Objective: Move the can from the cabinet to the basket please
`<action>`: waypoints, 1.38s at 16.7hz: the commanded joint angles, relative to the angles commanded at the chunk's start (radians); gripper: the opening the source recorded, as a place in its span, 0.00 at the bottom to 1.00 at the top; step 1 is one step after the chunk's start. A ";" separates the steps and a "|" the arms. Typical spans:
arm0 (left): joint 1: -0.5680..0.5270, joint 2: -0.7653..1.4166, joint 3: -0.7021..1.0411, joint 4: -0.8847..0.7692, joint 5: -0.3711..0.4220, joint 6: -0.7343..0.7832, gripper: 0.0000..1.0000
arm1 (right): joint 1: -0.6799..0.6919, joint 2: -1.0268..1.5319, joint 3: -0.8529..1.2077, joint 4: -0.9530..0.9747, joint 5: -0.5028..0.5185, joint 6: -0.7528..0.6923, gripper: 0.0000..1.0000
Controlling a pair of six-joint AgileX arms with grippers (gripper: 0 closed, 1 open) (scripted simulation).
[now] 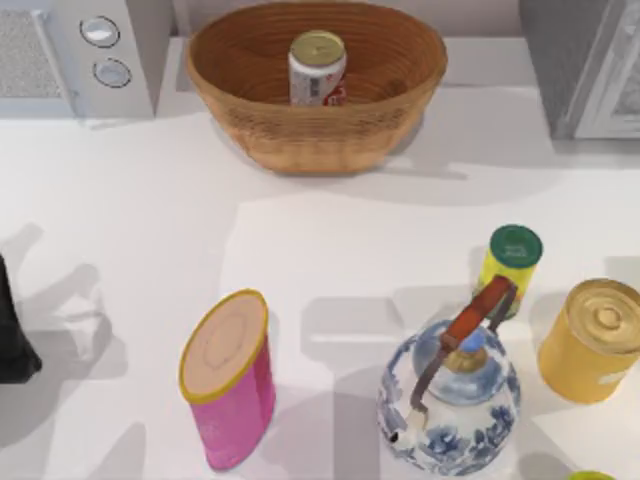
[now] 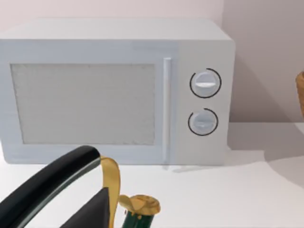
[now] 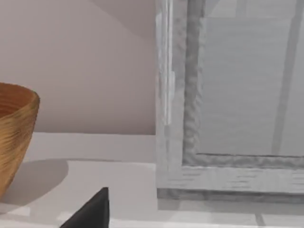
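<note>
Standing upright inside the basket (image 1: 316,95), the can (image 1: 317,68) rests near the middle of the bowl, gold-green top up and red markings on its side, apart from the wicker wall on every side. The basket sits at the far middle of the table (image 1: 130,210); in the right wrist view its ribbed wall (image 3: 12,137) stands on the table well apart from the cabinet. The cabinet (image 1: 580,65) occupies the far right corner, grey and speckled, with its pale framed door panel (image 3: 247,90) facing the right wrist camera. The microwave (image 1: 75,55) occupies the far left corner, and the left wrist view shows its door, handle bar and two round knobs (image 2: 205,83). The near half of the table carries a pink canister (image 1: 228,377) with a yellow-rimmed top, tilted toward the left; a blue-and-white teapot (image 1: 450,395) with a red-brown handle; a slim yellow bottle (image 1: 510,262) with a green cap just behind the teapot; and a wide yellow tin (image 1: 590,340) with a gold lid at the right. The left arm (image 1: 12,335) shows as a dark shape at the table's left edge. The state of the left hand (image 2: 95,209) cannot be told: a dark part sits beside a curved black handle and a gold fitting. One dark tip of the right hand (image 3: 92,211) shows above the table, so whether its fingers are apart or together cannot be told.
</note>
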 joint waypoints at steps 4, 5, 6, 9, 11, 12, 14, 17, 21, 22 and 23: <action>0.000 0.000 0.000 0.000 0.000 0.000 1.00 | -0.056 -0.184 -0.111 -0.061 -0.010 -0.007 1.00; 0.000 0.000 0.000 0.000 0.000 0.000 1.00 | -0.062 -0.205 -0.123 -0.069 -0.010 -0.008 1.00; 0.000 0.000 0.000 0.000 0.000 0.000 1.00 | -0.066 -0.215 -0.128 -0.073 -0.010 -0.008 1.00; 0.000 0.000 0.000 0.000 0.000 0.000 1.00 | -0.066 -0.215 -0.128 -0.073 -0.010 -0.008 1.00; 0.000 0.000 0.000 0.000 0.000 0.000 1.00 | -0.062 -0.212 -0.126 -0.072 -0.009 -0.008 1.00; 0.000 0.000 0.000 0.000 0.000 0.000 1.00 | -0.063 -0.211 -0.125 -0.071 -0.010 -0.008 1.00; 0.000 0.000 0.000 0.000 0.000 0.000 1.00 | -0.092 -0.178 -0.113 -0.039 -0.039 -0.007 1.00; 0.000 0.000 0.000 0.000 0.000 0.000 1.00 | -0.196 -0.050 -0.074 0.083 -0.142 -0.005 1.00; 0.000 0.000 0.000 0.000 0.000 0.000 1.00 | -0.409 0.266 0.001 0.336 -0.351 0.001 1.00; 0.000 0.000 0.000 0.000 0.000 0.000 1.00 | -0.469 0.365 0.022 0.408 -0.410 0.002 1.00; 0.000 0.000 0.000 0.000 0.000 0.000 1.00 | -0.530 0.467 0.043 0.481 -0.470 0.004 1.00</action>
